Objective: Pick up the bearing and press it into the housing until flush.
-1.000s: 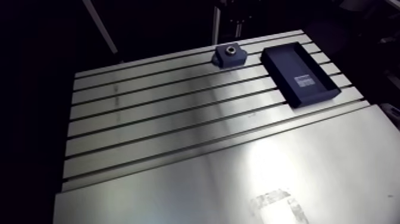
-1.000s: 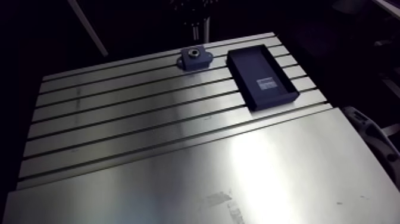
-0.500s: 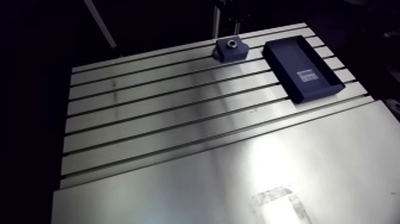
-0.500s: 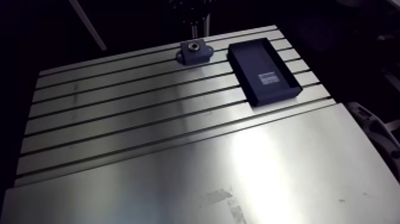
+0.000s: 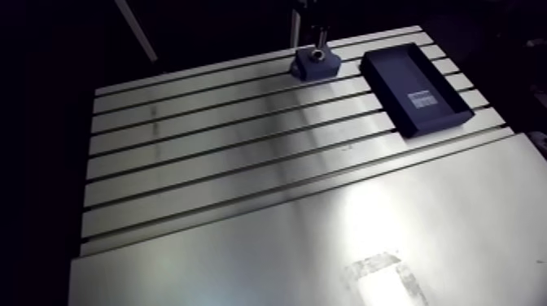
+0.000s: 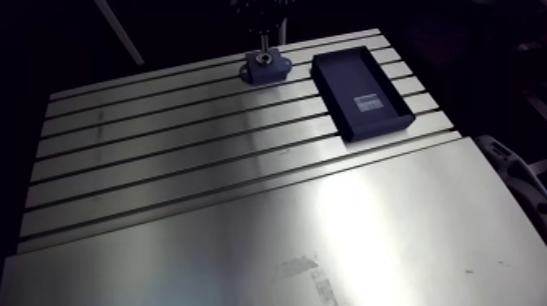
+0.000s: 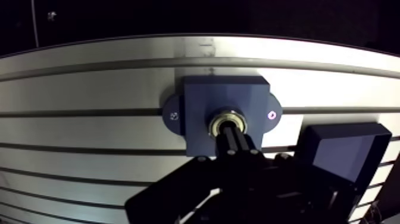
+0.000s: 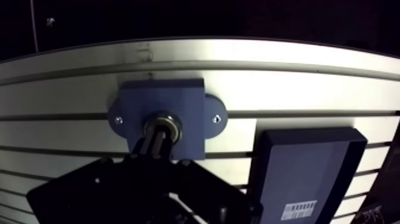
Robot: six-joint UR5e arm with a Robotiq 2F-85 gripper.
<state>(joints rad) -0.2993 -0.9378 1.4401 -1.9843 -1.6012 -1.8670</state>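
Bearing (image 7: 228, 122) seated in the round bore of the blue flanged housing (image 7: 223, 92), metal ring showing. Lay directly under the gripper (image 7: 233, 137), at its very tip, dark fingers drawn together and apparently touching the ring's face. Rested with the housing flat on the slotted aluminium table (image 7: 89, 89), near the far edge. Just beside the housing, apart from it, dark blue tray (image 8: 309, 161) with a white label.

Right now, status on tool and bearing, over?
Tool shut, tips at bearing. Bearing sits in housing, flush unconfirmed. Tray beside housing, not in the way.
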